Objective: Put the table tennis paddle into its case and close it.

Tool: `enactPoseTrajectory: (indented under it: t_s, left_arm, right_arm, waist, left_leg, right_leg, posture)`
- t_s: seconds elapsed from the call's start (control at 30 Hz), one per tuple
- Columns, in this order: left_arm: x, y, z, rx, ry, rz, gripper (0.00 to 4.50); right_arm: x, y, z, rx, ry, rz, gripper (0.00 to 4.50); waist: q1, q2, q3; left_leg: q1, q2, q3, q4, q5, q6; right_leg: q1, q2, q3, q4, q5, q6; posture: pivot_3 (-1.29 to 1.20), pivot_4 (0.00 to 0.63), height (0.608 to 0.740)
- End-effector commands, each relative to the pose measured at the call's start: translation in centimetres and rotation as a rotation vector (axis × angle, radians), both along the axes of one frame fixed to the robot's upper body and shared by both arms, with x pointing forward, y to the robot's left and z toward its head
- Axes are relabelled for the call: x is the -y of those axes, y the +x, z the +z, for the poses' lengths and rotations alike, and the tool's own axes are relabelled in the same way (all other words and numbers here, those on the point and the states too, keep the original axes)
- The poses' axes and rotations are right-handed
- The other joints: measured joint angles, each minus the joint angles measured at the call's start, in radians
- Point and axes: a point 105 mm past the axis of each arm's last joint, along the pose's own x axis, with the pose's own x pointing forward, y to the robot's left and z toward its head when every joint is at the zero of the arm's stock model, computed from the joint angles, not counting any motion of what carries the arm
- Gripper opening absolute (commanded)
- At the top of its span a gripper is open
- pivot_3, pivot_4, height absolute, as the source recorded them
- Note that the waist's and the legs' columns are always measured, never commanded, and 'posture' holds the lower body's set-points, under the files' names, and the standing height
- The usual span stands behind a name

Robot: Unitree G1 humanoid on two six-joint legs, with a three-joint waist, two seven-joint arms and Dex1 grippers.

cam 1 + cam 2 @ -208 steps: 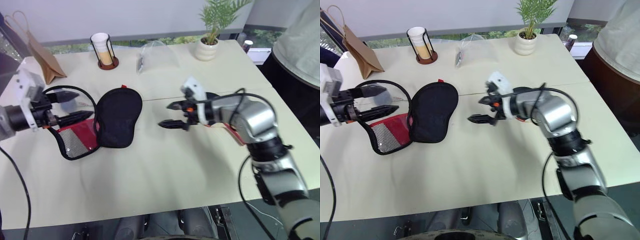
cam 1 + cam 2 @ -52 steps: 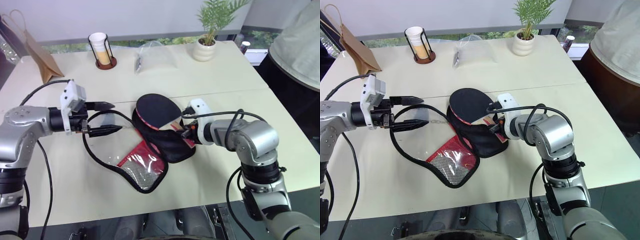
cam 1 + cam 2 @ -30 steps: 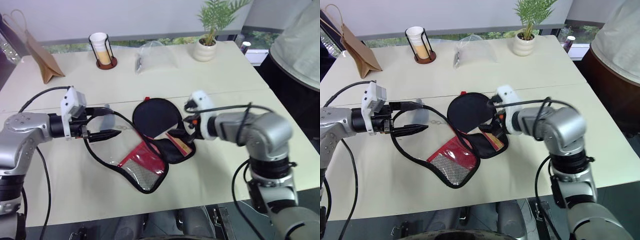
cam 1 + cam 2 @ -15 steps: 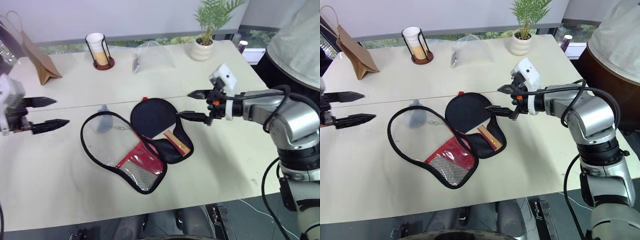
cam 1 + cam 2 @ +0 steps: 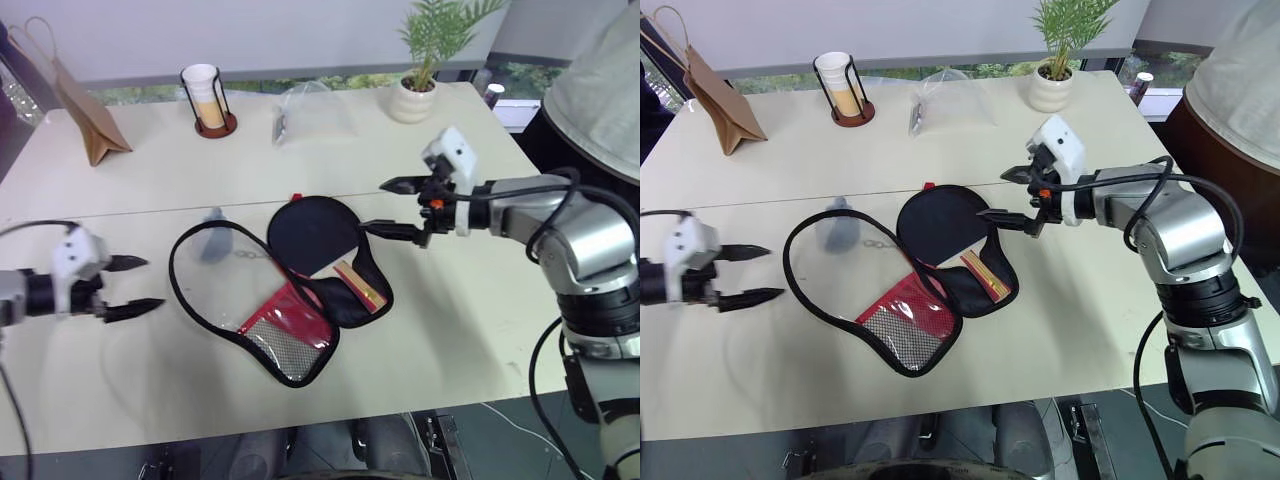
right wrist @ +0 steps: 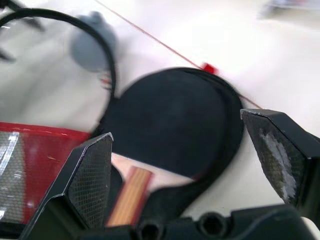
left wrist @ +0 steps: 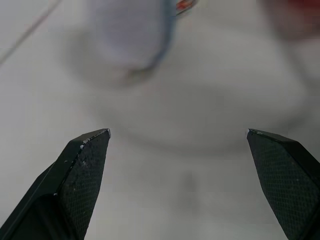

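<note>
The case (image 5: pixel 285 335) lies unzipped and spread open mid-table, its red and mesh flap toward the near edge and its black rim (image 5: pixel 190 290) looping out to the left. The table tennis paddle (image 5: pixel 310 232) rests in the case's right half, black face up, with its tan handle (image 5: pixel 362 285) pointing to the near right. My right gripper (image 5: pixel 375 205) hovers open just right of the blade, touching nothing. My left gripper (image 5: pixel 150 283) stands open and empty left of the case's rim. In the right wrist view the paddle (image 6: pixel 175 120) lies ahead between the fingers.
Along the far edge stand a brown paper bag (image 5: pixel 85 105), a cup in a wire holder (image 5: pixel 205 95), a clear plastic bag (image 5: pixel 315 105) and a potted plant (image 5: pixel 418 85). A large cloth-covered object is at the far right. A small grey object (image 5: pixel 212 220) lies inside the rim loop.
My right gripper has drawn back up and to the right from the paddle's handle, and the paddle now lies flat in the case. My left gripper has left the case's rim, moving left and lower.
</note>
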Motion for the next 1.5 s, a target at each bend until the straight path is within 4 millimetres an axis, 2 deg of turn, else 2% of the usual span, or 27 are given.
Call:
enactPoseTrajectory:
  t_s: [0.03,0.1,0.17,0.23,0.33,0.4,0.47,0.6,0.7,0.77,0.9,1.07,1.23,1.33,1.5]
  left_arm:
    - [4.9,0.3,1.2,0.055,-0.060,-0.157,4.50]
    - [7.2,0.6,1.6,0.067,-0.102,-0.225,4.50]
    - [9.3,1.4,2.9,0.097,-0.163,-0.276,4.50]
    - [10.4,2.2,4.0,0.113,-0.215,-0.302,4.50]
    - [12.4,4.5,6.1,0.159,-0.328,-0.310,4.50]
    - [13.9,6.3,6.6,0.186,-0.377,-0.299,4.50]
    - [15.2,7.6,6.4,0.198,-0.402,-0.291,4.50]
    - [19.4,10.0,3.3,0.182,-0.350,-0.291,4.50]
    - [21.1,10.1,1.5,0.190,-0.269,-0.350,4.50]
    - [22.1,9.3,1.6,0.179,-0.277,-0.425,4.50]
    - [22.5,8.1,2.3,0.152,-0.298,-0.504,4.50]
    - [22.3,8.4,-0.2,0.172,-0.183,-0.475,4.50]
    - [21.2,8.9,3.7,0.235,-0.300,-0.408,4.50]
    - [19.6,8.7,6.8,0.287,-0.366,-0.370,4.50]
    - [17.1,7.4,9.4,0.337,-0.388,-0.324,4.50]
  right_arm:
    - [1.3,-0.5,1.9,0.058,0.007,-0.037,4.46]
    - [1.8,-0.8,1.7,0.063,-0.025,-0.048,4.46]
    - [2.7,-1.0,2.1,0.071,-0.026,-0.088,4.46]
    - [3.2,-1.1,2.5,0.080,-0.018,-0.114,4.46]
    - [4.2,-1.4,3.2,0.100,-0.020,-0.168,4.46]
    - [5.2,-1.5,3.6,0.123,-0.021,-0.219,4.46]
    - [5.8,-1.5,4.0,0.139,-0.016,-0.258,4.46]
    - [6.7,-2.1,4.7,0.151,0.002,-0.308,4.46]
    - [6.5,-2.5,4.1,0.128,-0.013,-0.307,4.46]
    - [6.3,-2.8,3.0,0.091,-0.041,-0.302,4.46]
    - [5.5,-3.4,1.2,0.011,-0.044,-0.259,4.46]
    - [3.5,-3.4,-1.5,-0.140,0.034,-0.183,4.46]
    - [1.7,-2.9,-3.2,-0.332,0.108,-0.107,4.46]
    - [0.9,-2.3,-4.9,-0.416,0.093,-0.078,4.46]
    - [-0.3,-1.3,-6.6,-0.528,0.124,-0.049,4.46]
  waist:
    - [0.000,0.000,0.000]
    - [0.000,0.000,0.000]
    - [0.000,0.000,0.000]
    - [0.000,0.000,0.000]
    - [0.001,0.000,0.000]
    - [0.002,0.000,0.000]
    - [0.002,-0.001,0.000]
    - [0.005,-0.001,0.000]
    - [-0.003,-0.001,0.000]
    - [-0.003,-0.001,0.000]
    - [0.000,-0.001,0.000]
    - [0.000,-0.001,0.000]
    - [0.000,-0.001,0.000]
    - [-0.002,-0.001,0.000]
    - [-0.006,-0.001,0.000]
  left_leg:
    - [0.000,0.000,0.000,0.000,0.000,0.000]
    - [0.000,0.000,0.000,0.000,0.000,0.000]
    - [0.000,0.000,0.000,0.001,0.000,0.000]
    - [0.000,0.000,0.000,0.002,0.000,0.000]
    - [0.000,0.000,0.000,0.003,0.000,0.000]
    - [0.001,0.000,0.000,0.003,0.000,0.000]
    - [0.001,0.000,0.000,0.004,0.000,0.001]
    - [0.001,-0.001,0.001,0.004,0.000,0.002]
    - [0.001,-0.001,0.001,0.004,-0.001,0.002]
    - [0.001,0.000,0.001,0.004,-0.001,0.003]
    - [0.001,0.000,0.000,0.004,-0.001,0.003]
    - [0.001,0.000,0.000,0.005,-0.001,0.003]
    - [0.001,0.000,0.000,0.005,-0.001,0.003]
    - [0.001,0.000,0.000,0.005,-0.001,0.003]
    - [0.001,0.000,0.000,0.005,-0.001,0.003]
  right_leg:
    - [0.000,0.000,0.000,0.000,0.000,0.000]
    - [0.000,0.000,0.000,0.000,0.000,0.000]
    - [0.000,0.001,0.000,0.000,0.000,0.000]
    - [0.000,0.003,0.000,0.001,0.000,0.000]
    - [0.001,0.004,0.000,0.001,0.001,0.001]
    - [0.002,0.004,-0.001,0.001,0.001,0.002]
    - [0.003,0.004,-0.001,0.001,0.002,0.003]
    - [0.003,0.004,0.000,0.001,0.003,0.005]
    - [0.003,0.004,0.000,0.001,0.003,0.005]
    - [0.003,0.004,0.000,0.001,0.003,0.005]
    - [0.002,0.004,0.000,0.001,0.003,0.005]
    - [0.003,0.004,0.000,0.001,0.003,0.005]
    - [0.003,0.004,0.000,0.001,0.003,0.005]
    - [0.003,0.004,0.000,0.001,0.003,0.005]
    - [0.003,0.005,0.000,0.001,0.003,0.005]
  posture:
    - [0.00,0.150,0.740]
    - [0.00,0.150,0.740]
    - [0.00,0.150,0.740]
    - [0.00,0.150,0.740]
    - [0.00,0.150,0.740]
    - [0.00,0.150,0.740]
    - [0.00,0.150,0.740]
    - [0.00,0.150,0.740]
    - [0.00,0.150,0.740]
    - [0.00,0.150,0.740]
    - [0.00,0.150,0.740]
    - [0.00,0.150,0.740]
    - [0.00,0.150,0.740]
    - [0.00,0.150,0.740]
    - [0.00,0.150,0.740]
